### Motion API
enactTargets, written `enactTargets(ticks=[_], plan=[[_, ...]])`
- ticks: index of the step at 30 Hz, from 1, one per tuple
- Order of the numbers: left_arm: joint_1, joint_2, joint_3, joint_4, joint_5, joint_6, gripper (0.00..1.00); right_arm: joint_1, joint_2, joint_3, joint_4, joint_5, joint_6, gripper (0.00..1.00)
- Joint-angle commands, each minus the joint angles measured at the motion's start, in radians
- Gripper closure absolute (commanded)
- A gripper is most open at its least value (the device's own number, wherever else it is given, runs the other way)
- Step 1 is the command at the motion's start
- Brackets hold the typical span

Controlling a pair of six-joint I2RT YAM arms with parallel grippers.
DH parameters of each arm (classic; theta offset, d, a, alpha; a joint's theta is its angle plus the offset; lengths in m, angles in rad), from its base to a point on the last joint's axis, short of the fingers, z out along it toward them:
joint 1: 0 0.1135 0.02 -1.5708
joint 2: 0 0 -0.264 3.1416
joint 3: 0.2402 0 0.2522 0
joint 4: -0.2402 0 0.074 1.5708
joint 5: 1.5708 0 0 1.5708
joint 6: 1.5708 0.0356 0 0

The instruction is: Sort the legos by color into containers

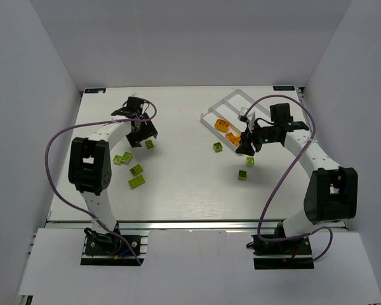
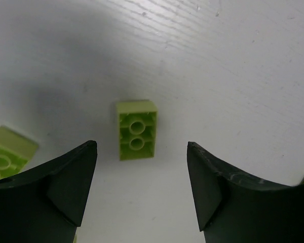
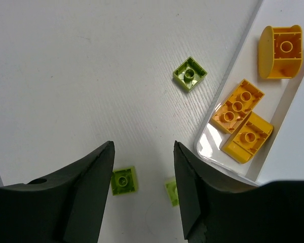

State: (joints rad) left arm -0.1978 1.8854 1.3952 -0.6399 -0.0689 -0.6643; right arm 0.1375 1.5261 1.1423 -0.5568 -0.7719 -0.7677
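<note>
My left gripper stands parted, with a lime green plastic brick lying hollow side up mid-frame just above its tips. Another lime brick lies at the left edge. My right gripper, also parted, hangs at the front corner of the white plastic tray, which holds three yellow-orange bricks.

Green bricks: eight can be counted on the table in the top view. Two at the left blur together. Yellow-orange bricks: three, all in the tray. Trays: one.
</note>
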Motion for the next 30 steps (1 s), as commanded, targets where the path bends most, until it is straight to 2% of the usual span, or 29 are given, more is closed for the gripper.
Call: enactTargets(ticks=[1, 8, 11, 12, 15, 19, 24, 27, 28, 30], plan=[[0.000, 0.058, 0.103, -0.015, 0.061, 0.080, 0.19, -0.004, -0.029, -0.010, 0.046, 0.011, 0.038, 0.44], [-0.020, 0.181, 0.209, -0.093, -0.015, 0.149, 0.21, -0.009, -0.032, -0.018, 0.057, 0.022, 0.056, 0.42], [-0.020, 0.190, 0.212, -0.104, -0.032, 0.158, 0.34, -0.010, -0.030, -0.018, 0.058, 0.025, 0.059, 0.42], [-0.020, 0.189, 0.208, -0.098, -0.029, 0.158, 0.43, -0.009, -0.030, -0.018, 0.060, 0.026, 0.061, 0.42], [-0.020, 0.178, 0.197, -0.087, -0.022, 0.161, 0.53, -0.010, -0.029, -0.016, 0.058, 0.028, 0.062, 0.43], [-0.029, 0.167, 0.194, -0.077, 0.032, 0.160, 0.72, -0.010, -0.027, -0.010, 0.060, 0.028, 0.068, 0.43], [-0.048, 0.126, 0.217, 0.011, 0.187, 0.144, 0.83, -0.016, -0.041, -0.019, 0.127, 0.083, 0.169, 0.46], [-0.098, 0.138, 0.284, 0.087, 0.323, 0.117, 0.86, -0.033, -0.050, -0.024, 0.224, 0.196, 0.353, 0.61], [-0.112, 0.150, 0.310, 0.104, 0.361, 0.109, 0.86, -0.039, -0.053, -0.021, 0.238, 0.227, 0.401, 0.77], [-0.161, 0.197, 0.403, 0.150, 0.434, 0.083, 0.87, -0.062, -0.052, -0.015, 0.270, 0.316, 0.523, 0.89]])
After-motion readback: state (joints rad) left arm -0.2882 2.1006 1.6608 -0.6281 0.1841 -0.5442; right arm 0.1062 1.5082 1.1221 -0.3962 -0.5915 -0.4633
